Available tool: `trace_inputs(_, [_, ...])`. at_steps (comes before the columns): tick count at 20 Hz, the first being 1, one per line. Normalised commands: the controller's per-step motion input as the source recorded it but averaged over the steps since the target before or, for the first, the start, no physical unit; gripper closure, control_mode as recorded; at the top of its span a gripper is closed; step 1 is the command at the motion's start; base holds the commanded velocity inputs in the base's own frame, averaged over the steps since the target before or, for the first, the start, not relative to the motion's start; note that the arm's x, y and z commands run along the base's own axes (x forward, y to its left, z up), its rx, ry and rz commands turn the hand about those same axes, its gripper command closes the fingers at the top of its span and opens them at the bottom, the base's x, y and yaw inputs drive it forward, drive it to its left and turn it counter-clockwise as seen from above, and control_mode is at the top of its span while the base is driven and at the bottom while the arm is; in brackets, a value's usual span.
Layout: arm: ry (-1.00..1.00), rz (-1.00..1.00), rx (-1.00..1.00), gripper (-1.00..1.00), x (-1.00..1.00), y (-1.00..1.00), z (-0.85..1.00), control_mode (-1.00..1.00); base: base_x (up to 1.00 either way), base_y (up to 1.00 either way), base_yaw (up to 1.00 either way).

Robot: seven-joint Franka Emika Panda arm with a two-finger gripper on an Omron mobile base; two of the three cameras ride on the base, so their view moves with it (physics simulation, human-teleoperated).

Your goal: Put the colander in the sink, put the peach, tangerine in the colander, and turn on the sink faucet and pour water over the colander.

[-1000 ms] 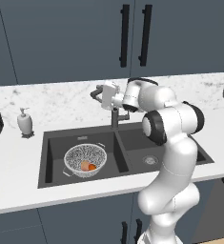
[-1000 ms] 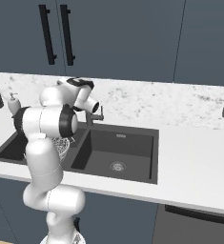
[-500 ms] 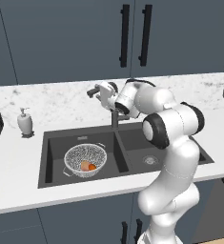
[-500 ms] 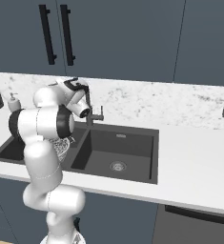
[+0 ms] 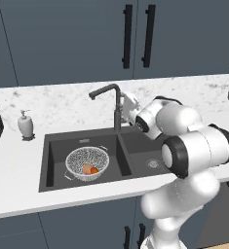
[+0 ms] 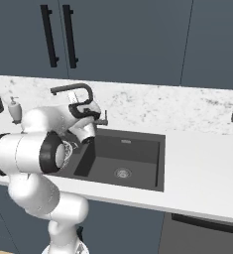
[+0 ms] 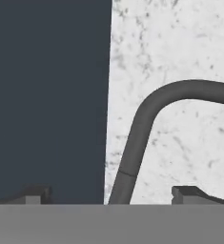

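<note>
Round silvery mesh colander (image 5: 87, 164) sits in the left basin of the dark grey double sink (image 5: 50, 160), fruit inside, under the spout. Gripper (image 7: 112, 196) jaws spread wide, beside the tall dark gooseneck faucet (image 5: 115, 104), likely positioned to work its lever.

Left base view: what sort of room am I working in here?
A simulated home kitchen, it seems: dark grey double-basin sink with a dark gooseneck faucet, set in a white marble counter beneath dark blue cabinets.

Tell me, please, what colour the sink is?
Dark grey sink, clearest in the left base view.
</note>
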Motion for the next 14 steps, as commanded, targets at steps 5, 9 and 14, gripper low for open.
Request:
trace_inputs(5, [0.01,-0.17,0.23,-1.0,-1.0,-1.0,0.0,-1.0,0.0,0.0,0.0])
trace_inputs(9, [0.33,-0.22,0.45,-1.0,-0.77,-0.9,0.13,-1.0,0.0,0.0,0.0])
trace_inputs(14, [0.49,-0.11,0.52,-1.0,-0.19,-0.57,0.11,-1.0,0.0,0.0,0.0])
